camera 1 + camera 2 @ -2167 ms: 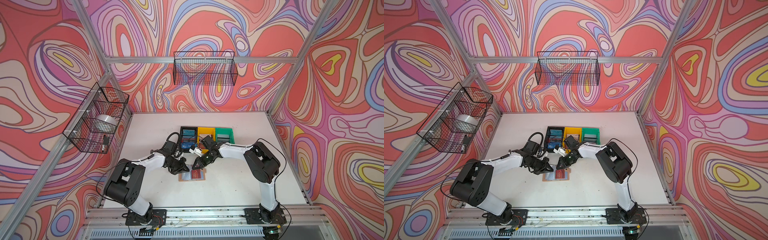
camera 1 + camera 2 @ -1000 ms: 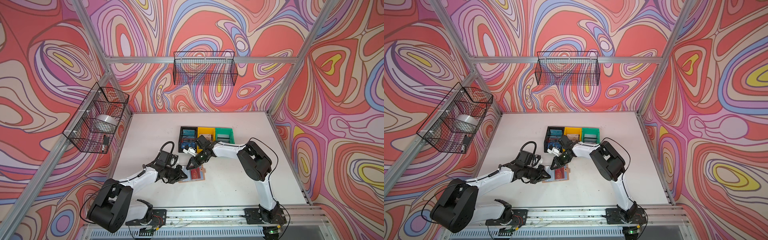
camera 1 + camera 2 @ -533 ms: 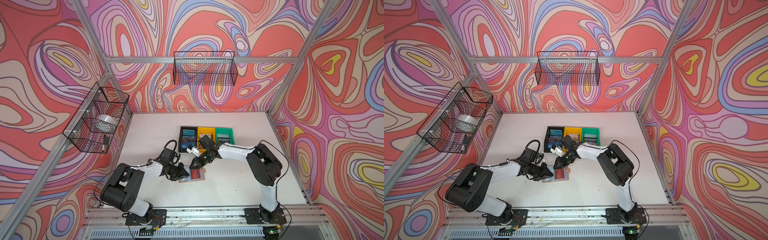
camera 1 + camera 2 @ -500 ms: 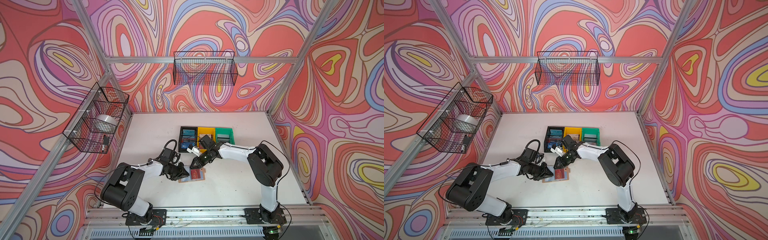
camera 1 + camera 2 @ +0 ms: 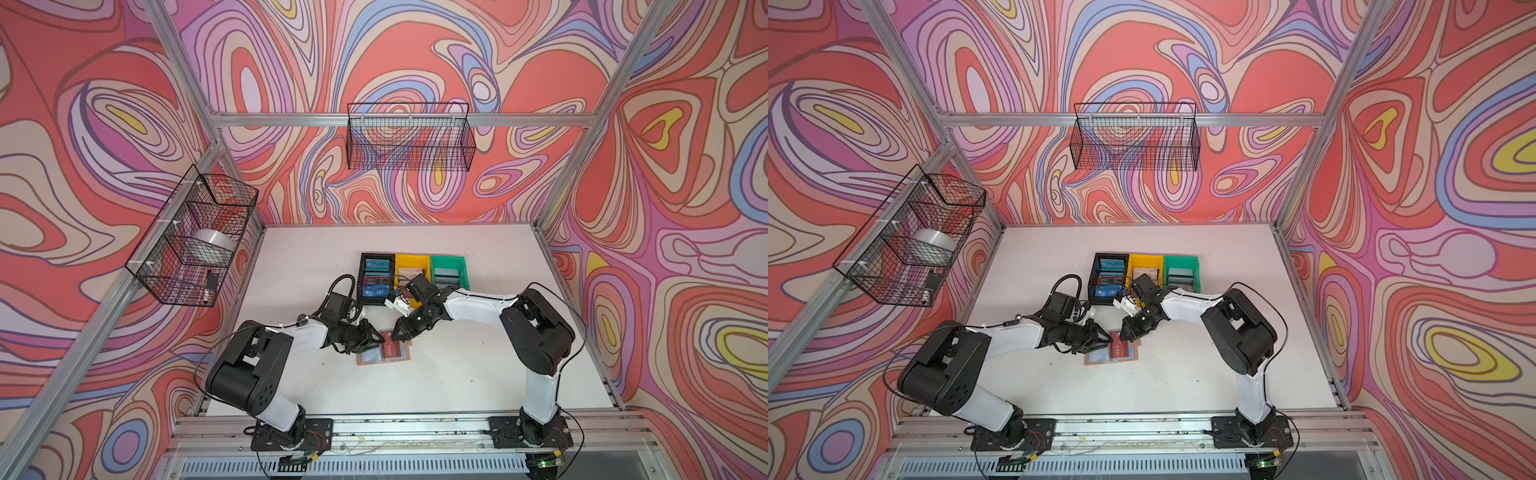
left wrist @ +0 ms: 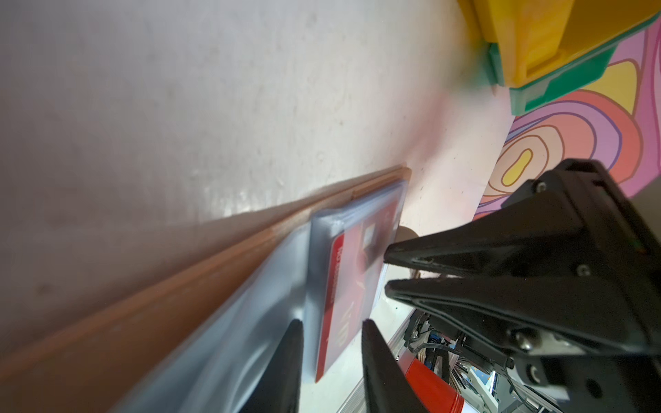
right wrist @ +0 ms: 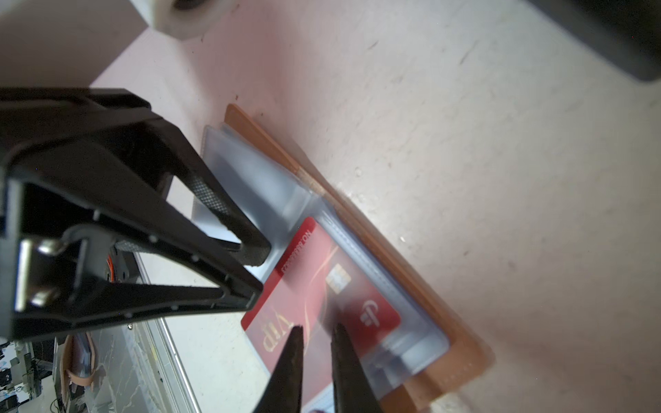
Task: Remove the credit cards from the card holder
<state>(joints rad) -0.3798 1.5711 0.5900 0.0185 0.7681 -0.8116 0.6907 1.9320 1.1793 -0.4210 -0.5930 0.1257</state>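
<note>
1. Card holder [image 5: 372,356] is lying open and flat on the white surface [image 5: 457,374], directly between the tips of the two grippers, with its clear sleeve pages [image 7: 257,171] facing up.
2. A dark red card [image 5: 394,351] lettered "VIP" is sticking partway out of one sleeve, its bare end lying toward the left gripper.
3. The left gripper [image 6: 332,323] is reaching in low from the card holder's left side. Its fingers are standing apart with a clear gap, and the corner of the card and its sleeve are showing between them.
4. The right gripper is pointing down at the card's sleeved end from the opposite side. Its fingers are sitting only narrowly parted, and whether they are pinching the card cannot be told.
5. Just beyond the right gripper, a black bin [image 5: 377,255], a yellow bin [image 5: 411,258] and a green bin [image 5: 448,259] are sitting in a row, with a blue card [image 5: 376,292] lying in the black one.
</note>
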